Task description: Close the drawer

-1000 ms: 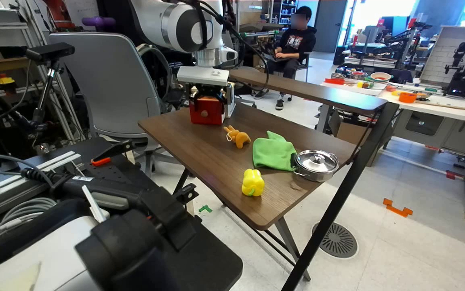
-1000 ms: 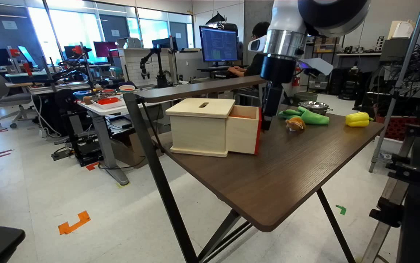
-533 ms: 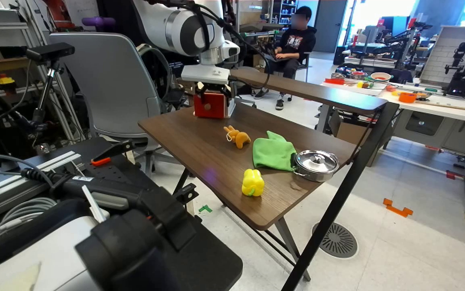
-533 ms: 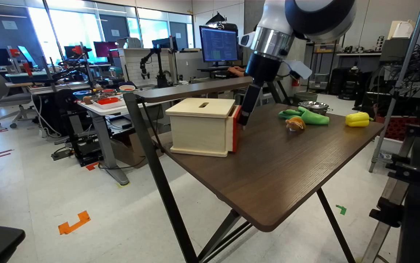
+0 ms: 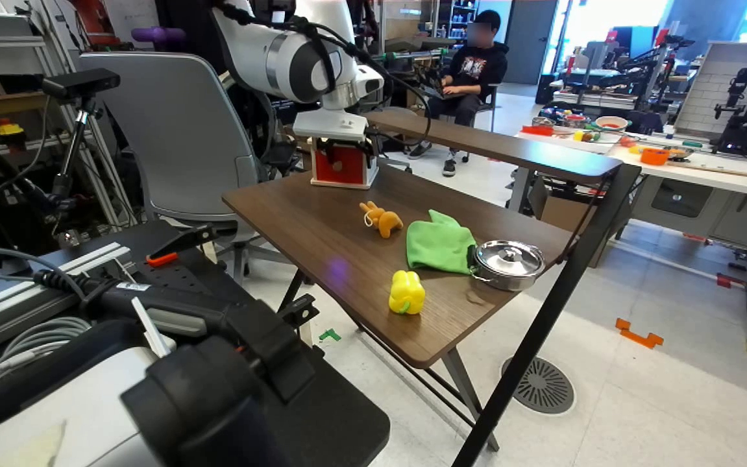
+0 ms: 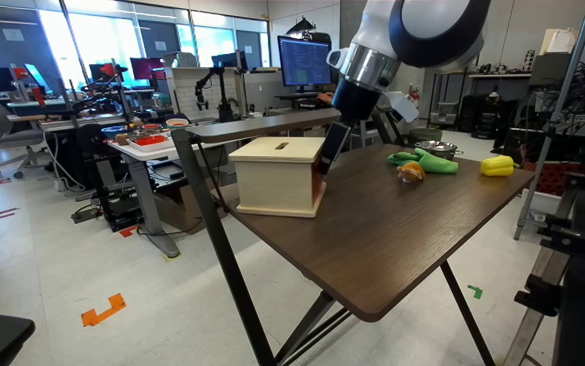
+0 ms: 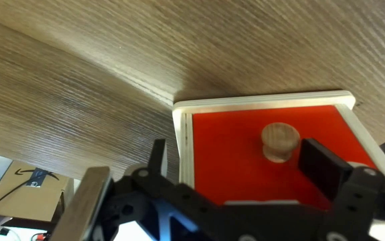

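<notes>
The small light wooden cabinet (image 6: 277,185) stands at the table's far end, with a slotted top. Its drawer has a red front (image 7: 232,167) with a round wooden knob (image 7: 280,142). The red front sits inside the wooden frame, and no drawer side shows in an exterior view (image 6: 318,187). My gripper (image 7: 234,144) is open, its fingers wide apart and empty. One finger is beside the knob over the red front; the other is out past the cabinet's side edge. In both exterior views the gripper (image 5: 347,150) (image 6: 327,163) is tilted against or very near the drawer front; contact is unclear.
On the brown table (image 5: 321,227) lie an orange toy (image 5: 383,219), a green cloth (image 5: 439,243), a steel lidded pot (image 5: 509,263) and a yellow pepper (image 5: 406,293). A raised shelf (image 5: 477,144) runs along one table side, beside the cabinet.
The drawer has slid from well out of the cabinet to inside its frame. My gripper has moved with it toward the cabinet and tilted more. The other table objects have stayed put.
</notes>
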